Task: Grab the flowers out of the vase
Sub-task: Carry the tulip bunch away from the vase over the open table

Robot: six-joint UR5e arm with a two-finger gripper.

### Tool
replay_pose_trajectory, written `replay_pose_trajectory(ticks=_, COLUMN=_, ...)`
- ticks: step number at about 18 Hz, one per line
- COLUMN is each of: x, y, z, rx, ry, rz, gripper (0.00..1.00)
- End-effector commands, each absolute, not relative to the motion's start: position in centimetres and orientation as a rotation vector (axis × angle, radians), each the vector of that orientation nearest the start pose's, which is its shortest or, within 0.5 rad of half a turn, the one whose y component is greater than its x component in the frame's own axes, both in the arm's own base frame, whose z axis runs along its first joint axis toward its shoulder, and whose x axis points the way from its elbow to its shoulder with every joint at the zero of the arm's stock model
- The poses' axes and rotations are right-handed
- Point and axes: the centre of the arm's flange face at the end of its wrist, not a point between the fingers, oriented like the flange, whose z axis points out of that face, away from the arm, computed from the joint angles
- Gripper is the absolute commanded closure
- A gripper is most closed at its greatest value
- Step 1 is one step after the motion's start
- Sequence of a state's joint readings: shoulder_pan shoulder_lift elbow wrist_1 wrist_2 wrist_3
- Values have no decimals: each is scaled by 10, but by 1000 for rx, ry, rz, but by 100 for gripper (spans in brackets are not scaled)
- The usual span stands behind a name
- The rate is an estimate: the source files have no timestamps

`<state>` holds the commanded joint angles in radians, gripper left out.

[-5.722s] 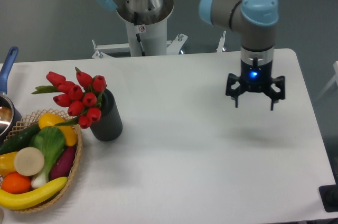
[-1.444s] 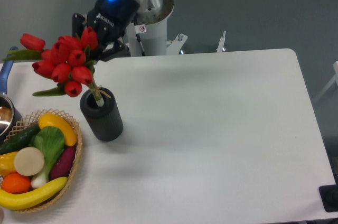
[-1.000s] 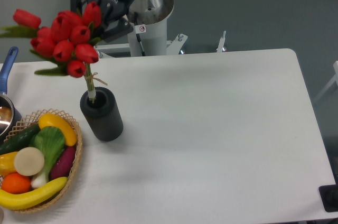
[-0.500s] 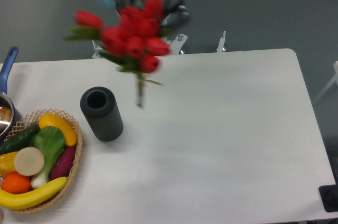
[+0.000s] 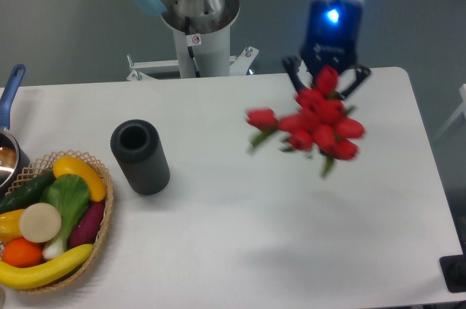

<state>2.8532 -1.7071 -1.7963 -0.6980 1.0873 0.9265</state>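
Flowers [image 5: 318, 128] out of vase [image 5: 140, 157], up in air over right half of table [image 5: 240, 251], blurred. Vase upright at 9 o'clock from bunch, well apart, hollow top showing, nothing in it. Basket [image 5: 105, 229] of toy produce just beside vase at 7 o'clock; pot handle [image 5: 10, 84] at far left edge.

Gripper [image 5: 327, 79] at 12 o'clock of bunch, tilted well off vertical, blue light on wrist. Fingers spread to either side of top buds; actual contact hidden behind red heads, but bunch hangs clear of table with nothing else under it, so judged clamped on stems or upper bunch. Exact width of opening: cannot tell, blur and buds in the way.

Key relation: bunch directly below gripper, at 6 o'clock from it. Long axis hard to read: buds clustered, one bud sticking out toward 9 o'clock, a green stem or leaf tip poking out at 6 o'clock. Probably roughly vertical, slightly tilted.

Task judged essentially done: flowers lifted and free of vase. Only risk left: loose hold on thin stems, bunch swinging or slipping while carried.
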Motion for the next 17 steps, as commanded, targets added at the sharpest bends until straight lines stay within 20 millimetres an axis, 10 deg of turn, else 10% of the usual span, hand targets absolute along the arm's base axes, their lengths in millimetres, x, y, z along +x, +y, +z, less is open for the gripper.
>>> replay_pose_trajectory(ticks=17, x=-554, y=343, z=350, rx=-3005, ry=-124, rz=348, gripper=96)
